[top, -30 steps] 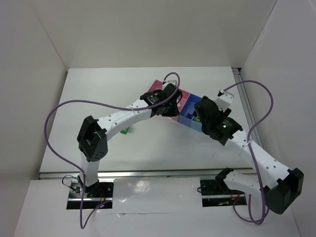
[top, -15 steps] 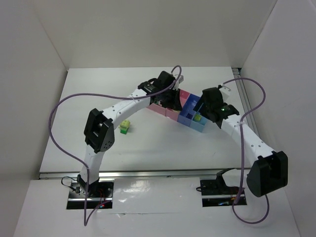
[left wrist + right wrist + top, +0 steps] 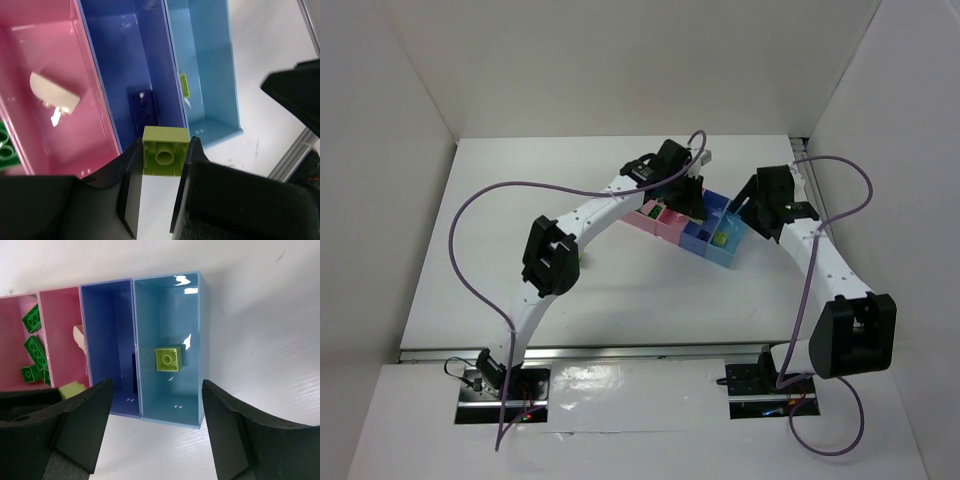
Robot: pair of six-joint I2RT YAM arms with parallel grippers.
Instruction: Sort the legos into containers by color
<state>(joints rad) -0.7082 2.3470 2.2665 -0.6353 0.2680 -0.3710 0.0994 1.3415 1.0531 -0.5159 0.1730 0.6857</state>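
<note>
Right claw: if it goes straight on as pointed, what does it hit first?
Probably the light blue bin, its floor just short of the yellow-green brick lying inside. The right claw is open and empty; depth is unclear, so the brick might touch first.

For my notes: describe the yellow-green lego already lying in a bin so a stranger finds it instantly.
Find the joined row of bins; the light blue bin is one end of it. The yellow-green lego lies alone on that bin's floor. Another brick of that colour is pinched in the left gripper.
</note>
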